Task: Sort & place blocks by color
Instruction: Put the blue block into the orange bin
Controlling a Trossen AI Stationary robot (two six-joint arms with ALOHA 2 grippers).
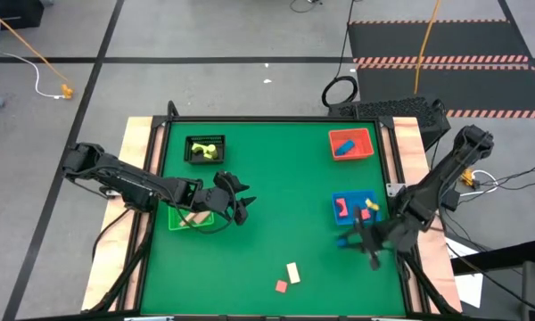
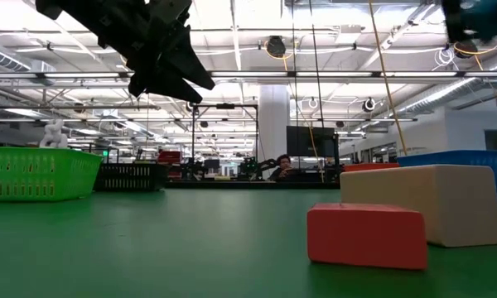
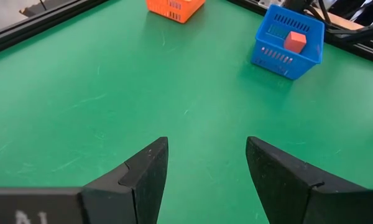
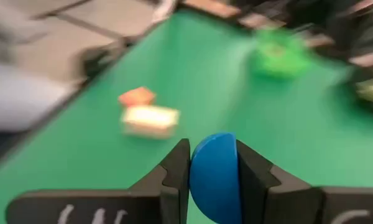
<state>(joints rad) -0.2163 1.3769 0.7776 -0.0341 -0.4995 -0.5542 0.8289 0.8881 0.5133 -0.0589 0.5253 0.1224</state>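
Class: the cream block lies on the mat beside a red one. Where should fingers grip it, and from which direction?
Grip the cream block across its two long faces, coming straight down from above. It lies flat as a bar, so its short width suits the fingers. The red block sits close by, so keep the fingers clear of it.

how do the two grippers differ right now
The left gripper is open and holds nothing; the right gripper is shut on a blue block. The left gripper hangs beside the green bin on the table's left, while the right gripper is near the blue bin on the right. Both are dark two-finger grippers raised above the green table.
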